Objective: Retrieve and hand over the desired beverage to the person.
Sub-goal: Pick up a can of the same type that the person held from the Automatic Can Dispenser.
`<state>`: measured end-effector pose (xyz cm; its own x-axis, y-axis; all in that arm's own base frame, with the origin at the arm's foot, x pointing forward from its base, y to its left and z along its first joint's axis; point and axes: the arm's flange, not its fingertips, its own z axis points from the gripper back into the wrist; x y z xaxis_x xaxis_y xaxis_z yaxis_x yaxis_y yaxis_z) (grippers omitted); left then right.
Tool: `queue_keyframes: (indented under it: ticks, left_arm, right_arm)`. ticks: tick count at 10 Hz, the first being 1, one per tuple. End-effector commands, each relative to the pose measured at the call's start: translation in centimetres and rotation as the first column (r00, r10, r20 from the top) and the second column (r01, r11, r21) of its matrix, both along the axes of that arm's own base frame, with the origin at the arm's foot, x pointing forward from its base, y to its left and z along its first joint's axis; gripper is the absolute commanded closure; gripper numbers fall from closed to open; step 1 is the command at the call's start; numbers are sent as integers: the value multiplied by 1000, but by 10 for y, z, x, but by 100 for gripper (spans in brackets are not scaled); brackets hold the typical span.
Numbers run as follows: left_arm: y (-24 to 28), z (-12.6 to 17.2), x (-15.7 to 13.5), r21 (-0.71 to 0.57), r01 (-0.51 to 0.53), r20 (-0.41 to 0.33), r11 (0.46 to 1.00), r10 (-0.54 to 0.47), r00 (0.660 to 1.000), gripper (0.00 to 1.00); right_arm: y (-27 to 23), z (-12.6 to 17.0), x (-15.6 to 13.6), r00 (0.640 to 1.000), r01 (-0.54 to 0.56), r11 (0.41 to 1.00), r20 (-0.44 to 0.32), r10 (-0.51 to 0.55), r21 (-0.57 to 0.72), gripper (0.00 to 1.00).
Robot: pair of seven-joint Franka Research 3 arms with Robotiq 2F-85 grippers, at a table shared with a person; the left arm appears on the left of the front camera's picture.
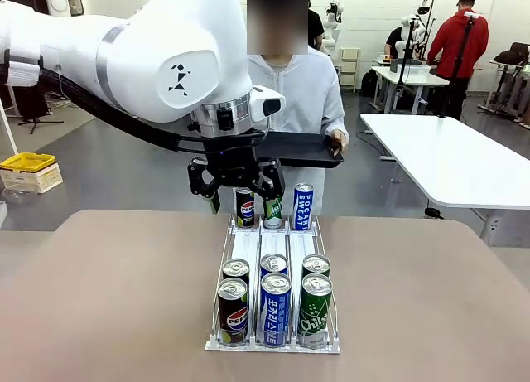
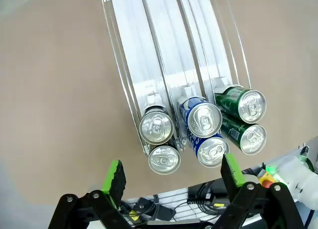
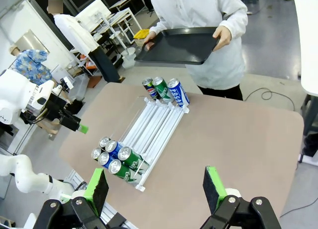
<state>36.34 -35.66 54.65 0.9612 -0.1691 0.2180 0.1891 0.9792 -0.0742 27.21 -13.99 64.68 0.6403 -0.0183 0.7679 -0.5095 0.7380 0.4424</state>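
The left gripper (image 1: 242, 196) hangs over the rack (image 1: 247, 246) on the worktop (image 1: 108, 299) with its fingers spread and empty, and the right gripper (image 3: 156, 189), also spread and empty, sits high and well apart from it. The cans stand upright in three lanes, six near cans (image 1: 275, 303) and three far cans (image 1: 303, 204); the person (image 1: 302, 92) holds a black tray (image 1: 310, 148) at the far side, and which drink is wanted cannot be told. A full can is probably weighty, stiff and slick, so grip mid-wall; touching neighbours leave little finger room.

Bare rack lanes (image 1: 246, 248) leave room between the tight-packed near cans (image 1: 275, 303) and far cans (image 1: 302, 205), tray (image 1: 308, 147) beyond.
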Motion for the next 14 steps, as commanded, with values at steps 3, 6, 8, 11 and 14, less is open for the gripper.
queue_keyframes:
  ticks: [3, 6, 8, 11, 14]
  left_arm:
    - [6, 5, -6, 17, 0, 15, 1000, 0, 1000, 0]
    - [2, 5, -2, -3, 0, 4, 1000, 0, 1000, 0]
    - [-26, -14, -24, 40, -80, -56, 996, 82, 995, 0]
    - [-57, -35, -47, 59, -103, -125, 993, 109, 986, 0]
    - [-64, -69, -47, 37, -177, -107, 983, 180, 978, 0]
  right_arm:
    - [0, 1, 2, 1000, -18, 1000, 16, 18, 20, 0]
    - [0, 1, 2, 1000, -18, 1000, 16, 18, 20, 0]
    - [0, 1, 2, 1000, -18, 1000, 16, 18, 20, 0]
    - [0, 1, 2, 1000, -18, 1000, 16, 18, 20, 0]
    - [0, 1, 2, 1000, -18, 1000, 16, 18, 20, 0]
